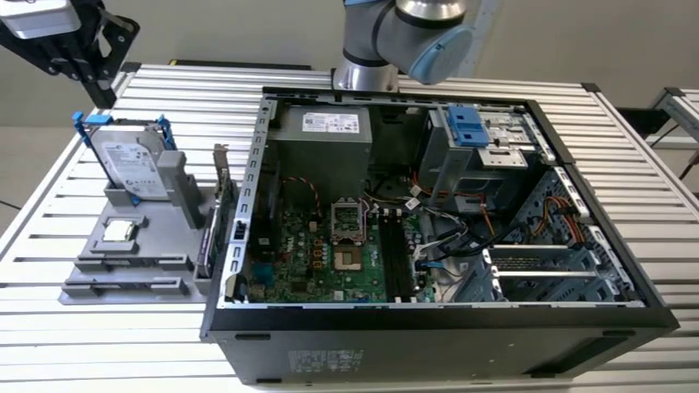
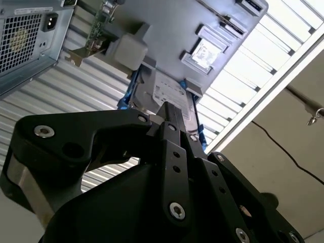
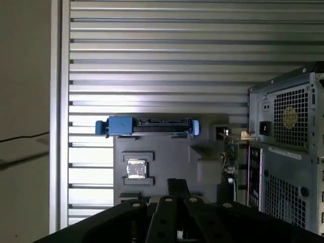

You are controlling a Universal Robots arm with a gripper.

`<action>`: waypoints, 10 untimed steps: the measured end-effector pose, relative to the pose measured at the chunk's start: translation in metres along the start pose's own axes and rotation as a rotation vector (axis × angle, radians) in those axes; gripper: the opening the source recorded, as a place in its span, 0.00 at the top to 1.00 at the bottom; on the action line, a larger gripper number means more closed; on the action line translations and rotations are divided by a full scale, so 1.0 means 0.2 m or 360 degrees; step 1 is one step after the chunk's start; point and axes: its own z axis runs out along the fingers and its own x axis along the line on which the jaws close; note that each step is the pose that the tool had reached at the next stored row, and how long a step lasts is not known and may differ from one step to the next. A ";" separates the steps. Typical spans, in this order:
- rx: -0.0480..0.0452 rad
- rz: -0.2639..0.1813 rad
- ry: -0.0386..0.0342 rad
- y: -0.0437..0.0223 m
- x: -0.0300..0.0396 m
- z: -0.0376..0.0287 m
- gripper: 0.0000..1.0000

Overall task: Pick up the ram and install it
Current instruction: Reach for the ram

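My gripper [image 1: 106,100] hangs over the far corner of the table at the exterior view's left, just behind the grey parts holder [image 1: 164,270]. Its black fingers are pressed together with nothing between them in both wrist views [image 2: 169,107] [image 3: 177,181]. I cannot make out the ram on the holder; the holder's front grooves are partly hidden behind the gripper body in the first wrist view. The black motherboard slots [image 1: 395,258] lie inside the open computer case [image 1: 437,336].
On the holder stand a silver hard drive with blue rails [image 1: 133,168] [image 3: 147,125] [image 2: 172,93], a small square chip [image 1: 120,232] [image 3: 135,168] and a card with a metal bracket [image 1: 224,205] [image 3: 232,157]. The arm's base [image 1: 366,78] rises behind the case. The slatted table ends close to the holder.
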 end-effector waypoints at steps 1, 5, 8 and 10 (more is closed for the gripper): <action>0.0000 0.0000 0.0000 0.000 0.005 0.000 1.00; 0.0000 0.0000 0.0000 0.000 0.015 0.000 1.00; 0.0000 0.0000 0.0000 0.000 0.017 0.000 1.00; 0.0000 0.0000 0.0000 -0.001 0.017 0.000 1.00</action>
